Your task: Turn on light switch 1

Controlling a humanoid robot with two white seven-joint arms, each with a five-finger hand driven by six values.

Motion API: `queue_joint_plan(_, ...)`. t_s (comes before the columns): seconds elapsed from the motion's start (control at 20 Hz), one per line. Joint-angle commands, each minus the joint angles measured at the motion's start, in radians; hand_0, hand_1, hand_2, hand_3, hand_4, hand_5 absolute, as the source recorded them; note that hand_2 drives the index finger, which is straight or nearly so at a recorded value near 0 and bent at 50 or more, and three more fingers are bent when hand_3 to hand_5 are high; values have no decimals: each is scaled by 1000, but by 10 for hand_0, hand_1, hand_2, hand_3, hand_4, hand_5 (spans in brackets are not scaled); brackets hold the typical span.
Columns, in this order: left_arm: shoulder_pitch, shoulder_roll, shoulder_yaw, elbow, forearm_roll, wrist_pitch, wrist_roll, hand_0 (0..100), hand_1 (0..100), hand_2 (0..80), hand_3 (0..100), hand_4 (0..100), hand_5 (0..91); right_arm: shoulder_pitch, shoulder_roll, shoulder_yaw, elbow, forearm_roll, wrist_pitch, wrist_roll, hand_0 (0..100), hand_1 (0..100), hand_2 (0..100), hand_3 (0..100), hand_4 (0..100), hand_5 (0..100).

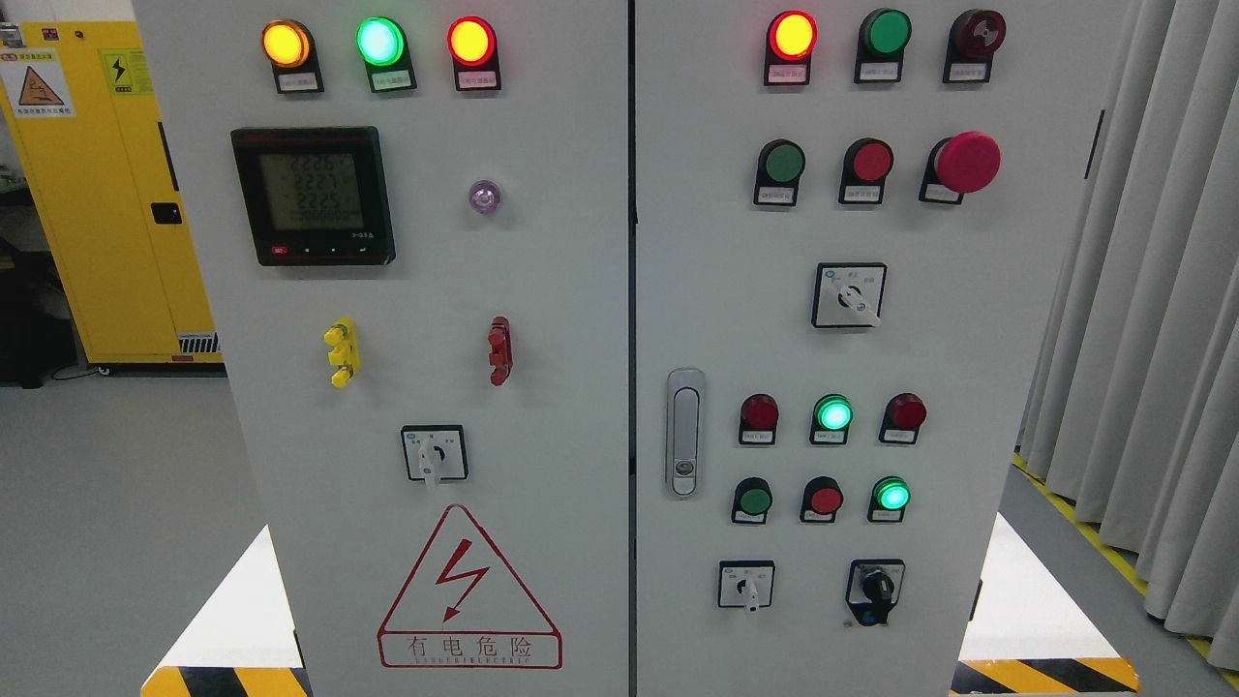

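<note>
A pale grey electrical cabinet (542, 290) with two doors fills the head view, and neither robot hand appears, so whether their fingers are spread or closed cannot be told. Which control is light switch 1 cannot be told, as the small labels are too blurred to read. On the left door, three lit lamps sit at 11 o'clock: amber (286, 44), green (379, 41) and red (471, 42). Below them is a digital meter (313, 195), then a rotary switch (434, 454) near 7 o'clock above a red lightning warning triangle (468, 590). The right door carries rows of red and green buttons, a red mushroom button (966, 162) at 2 o'clock, and a door handle (684, 432). A yellow cabinet (92, 194) stands at 9 o'clock, grey curtains (1152, 319) at 3 o'clock.
</note>
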Motion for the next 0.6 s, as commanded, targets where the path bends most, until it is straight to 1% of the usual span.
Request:
queue_joint_plan(0.0, 56, 9, 46, -343, -2, -64, 24, 246, 237, 5, 280, 380, 116, 0, 0, 0, 0, 0, 0, 1, 0, 500, 40, 0, 0, 0)
queue_joint_plan(0.05, 74, 9, 53, -418, -4, -66, 37, 253, 267, 38, 323, 435, 217, 0, 0, 0, 0, 0, 0, 1, 0, 500, 40, 0, 0, 0)
queue_joint_plan(0.1, 94, 11, 59, -493, -4, -66, 50, 256, 273, 41, 327, 443, 219, 0, 0, 0, 0, 0, 0, 1, 0, 500, 40, 0, 0, 0)
queue_joint_plan(0.15, 111, 14, 69, -564, -4, -67, 50, 261, 317, 93, 382, 517, 350, 0, 0, 0, 0, 0, 0, 1, 0, 500, 40, 0, 0, 0)
queue_joint_plan(0.2, 126, 14, 85, -633, -5, -67, 53, 264, 331, 111, 403, 543, 412, 0, 0, 0, 0, 0, 0, 1, 0, 500, 40, 0, 0, 0)
queue_joint_plan(0.25, 141, 15, 97, -705, -5, -69, 53, 273, 379, 158, 461, 615, 550, 0, 0, 0, 0, 0, 0, 1, 0, 500, 40, 0, 0, 0)
queue_joint_plan(0.3, 155, 14, 108, -777, -5, -69, 54, 280, 416, 201, 507, 662, 643, 0, 0, 0, 0, 0, 0, 1, 0, 500, 40, 0, 0, 0)
queue_joint_plan(0.35, 171, 15, 117, -846, -5, -69, 54, 281, 452, 250, 545, 695, 705, 0, 0, 0, 0, 0, 0, 1, 0, 500, 40, 0, 0, 0)
queue_joint_plan(0.4, 184, 15, 123, -909, -5, -69, 51, 278, 466, 264, 560, 704, 727, 0, 0, 0, 0, 0, 0, 1, 0, 500, 40, 0, 0, 0)
queue_joint_plan(0.45, 194, 17, 123, -966, -5, -69, 48, 271, 490, 301, 590, 724, 756, 0, 0, 0, 0, 0, 0, 1, 0, 500, 40, 0, 0, 0)
queue_joint_plan(0.55, 209, 32, 131, -1070, -5, -67, 47, 259, 532, 323, 616, 748, 754, 0, 0, 0, 0, 0, 0, 1, 0, 500, 40, 0, 0, 0)
